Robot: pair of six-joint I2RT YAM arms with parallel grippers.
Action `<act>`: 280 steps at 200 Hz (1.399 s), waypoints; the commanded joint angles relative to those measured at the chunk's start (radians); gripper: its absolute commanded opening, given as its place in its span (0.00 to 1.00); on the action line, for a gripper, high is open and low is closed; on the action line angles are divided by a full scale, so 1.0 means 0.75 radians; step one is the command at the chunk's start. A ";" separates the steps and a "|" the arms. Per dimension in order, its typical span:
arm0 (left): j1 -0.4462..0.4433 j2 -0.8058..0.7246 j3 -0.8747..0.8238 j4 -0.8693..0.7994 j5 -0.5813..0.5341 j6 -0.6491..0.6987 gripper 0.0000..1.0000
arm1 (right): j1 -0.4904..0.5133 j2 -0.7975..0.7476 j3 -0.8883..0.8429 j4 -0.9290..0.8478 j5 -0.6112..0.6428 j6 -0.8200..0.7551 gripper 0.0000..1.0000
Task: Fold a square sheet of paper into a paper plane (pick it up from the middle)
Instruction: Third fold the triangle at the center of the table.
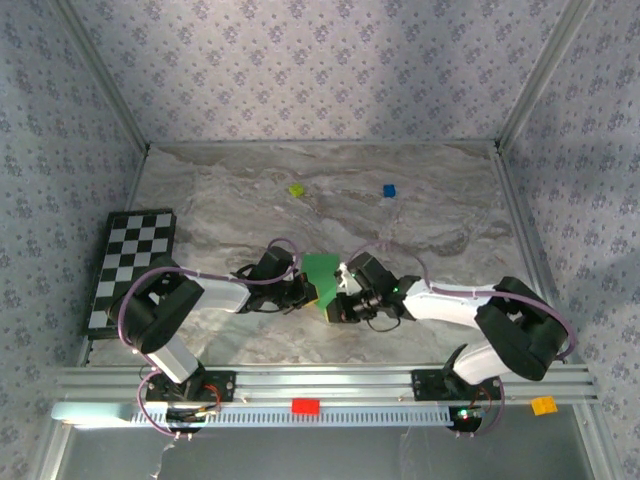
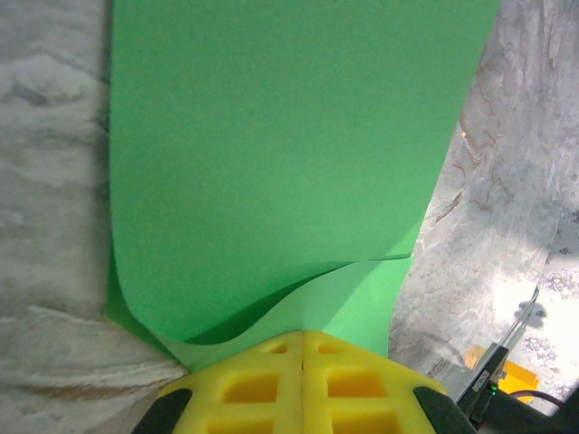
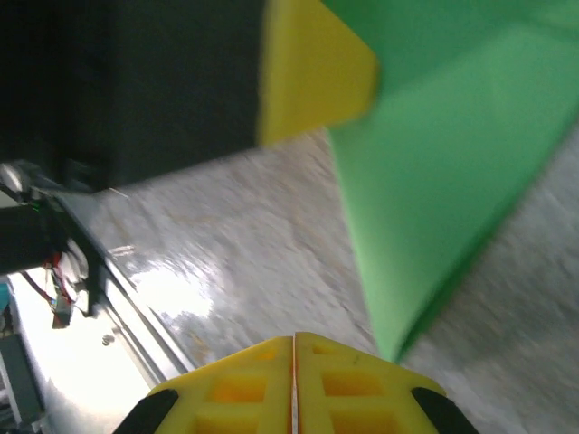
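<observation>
Left pincer [image 2: 303,348]: yellow fingers clenched tight, grasping thin bright green paper sheet [image 2: 289,154] at its near edge. The sheet spreads straight ahead of the tips, doubled over, w/ a curled flap just in front of the fingers.

Top view: it sits btwn the two pincers, above the grey marbled table [image 1: 420,200].

Right pincer [image 3: 294,342]: yellow fingers pressed together, nothing btwn them. The sheet is ahead & to its right, apart from the tips. A yellow fingertip [image 3: 317,72] of the left pincer is up ahead, touching the sheet's edge.

Small yellow-green block [image 1: 296,188] & small blue block [image 1: 389,190] lie well beyond both pincers. Black-and-white checkerboard [image 1: 135,260] is off to the left pincer's left.
</observation>
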 commanded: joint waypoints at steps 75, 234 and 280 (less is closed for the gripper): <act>-0.008 0.058 0.005 -0.091 -0.061 0.016 0.00 | -0.071 0.294 0.106 -0.005 0.017 0.138 0.06; -0.062 -0.011 0.132 -0.243 -0.051 0.077 0.00 | -0.093 0.309 0.011 0.003 0.072 0.166 0.02; -0.022 0.050 0.111 -0.301 -0.107 0.102 0.00 | -0.092 0.312 -0.019 0.012 0.080 0.177 0.01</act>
